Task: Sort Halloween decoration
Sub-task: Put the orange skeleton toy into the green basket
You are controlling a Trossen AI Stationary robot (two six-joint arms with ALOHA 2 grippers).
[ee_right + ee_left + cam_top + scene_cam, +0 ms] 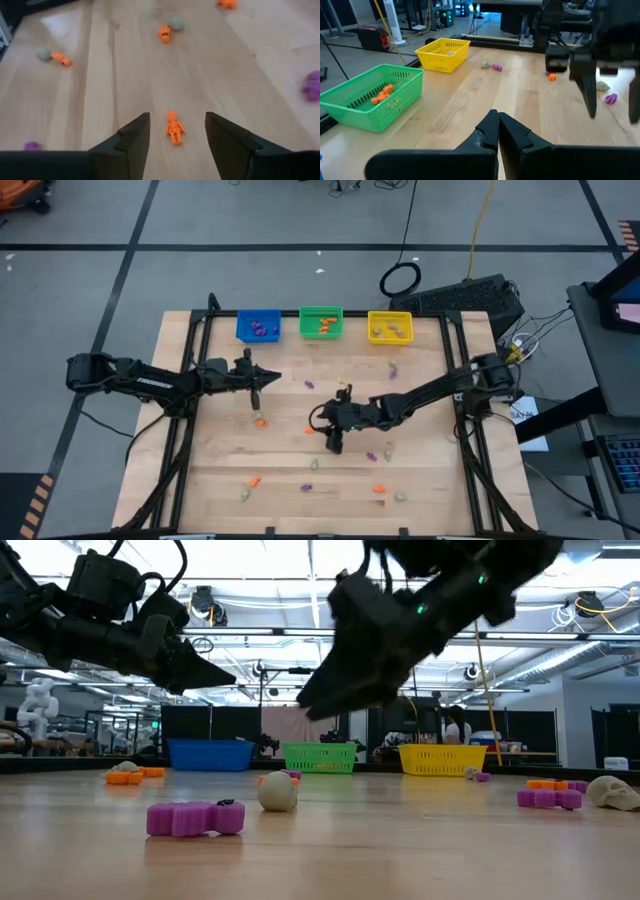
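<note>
Halloween decoration: tiny purple, orange and pale beige-grey trinkets, scattered loose over the light wooden table. One small orange skeleton-shaped figure flat on the boards, lying between the two dark fingers of the right gripper, untouched. Right gripper near table centre, partly open, empty. Other orange and pale pieces farther off; purple piece off to one side. Left gripper over the table's left half, fingers pressed together, holding nothing. Blue plastic basket, green plastic basket and yellow plastic basket along the far edge, each with trinkets inside.
</note>
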